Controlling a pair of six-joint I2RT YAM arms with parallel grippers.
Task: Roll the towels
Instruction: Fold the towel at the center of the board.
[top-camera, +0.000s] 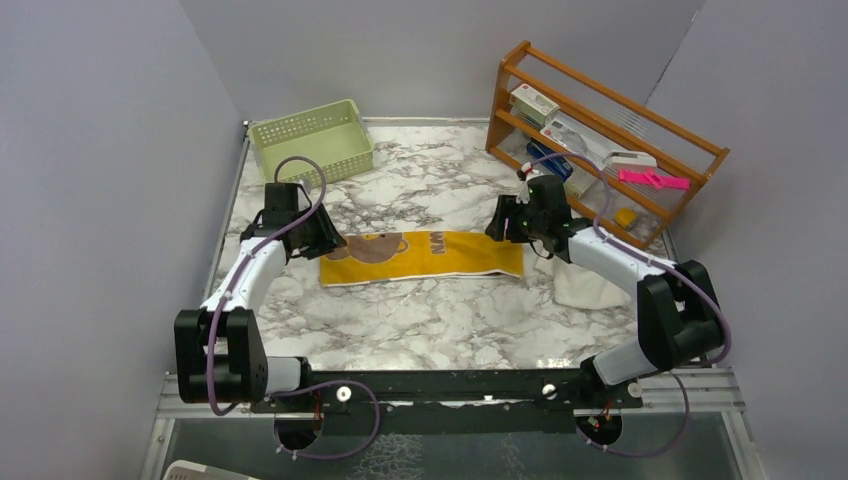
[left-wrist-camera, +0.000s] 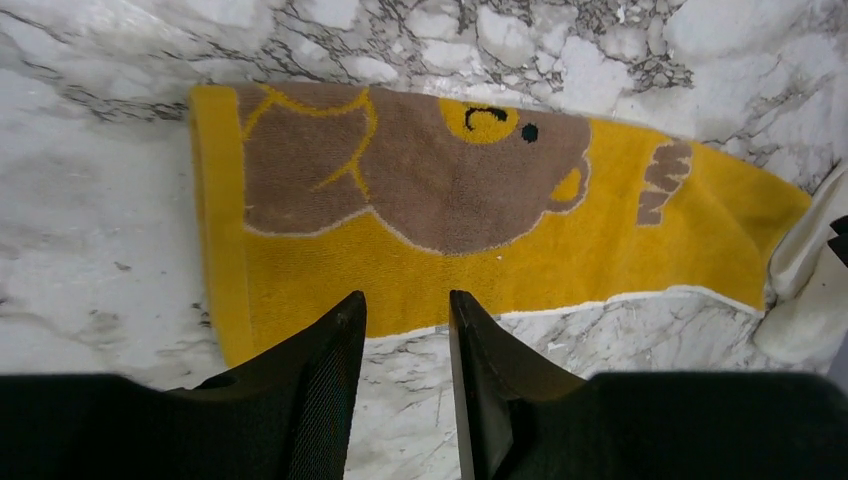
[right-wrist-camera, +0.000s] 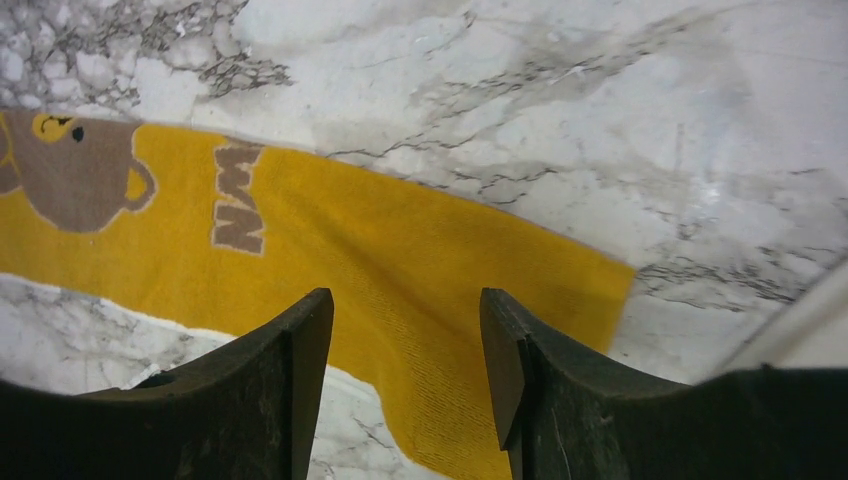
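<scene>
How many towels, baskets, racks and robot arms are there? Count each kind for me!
Towels: 2 (yellow towel, white towel)
Baskets: 1 (green basket)
Racks: 1 (wooden rack)
Robot arms: 2 (left arm, right arm)
Total: 6

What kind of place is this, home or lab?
Likely a lab test booth: plain grey walls box in a marble-patterned tabletop, with two black-and-white robot arms bolted at its near edge and a mustard-yellow bear towel laid out.
</scene>
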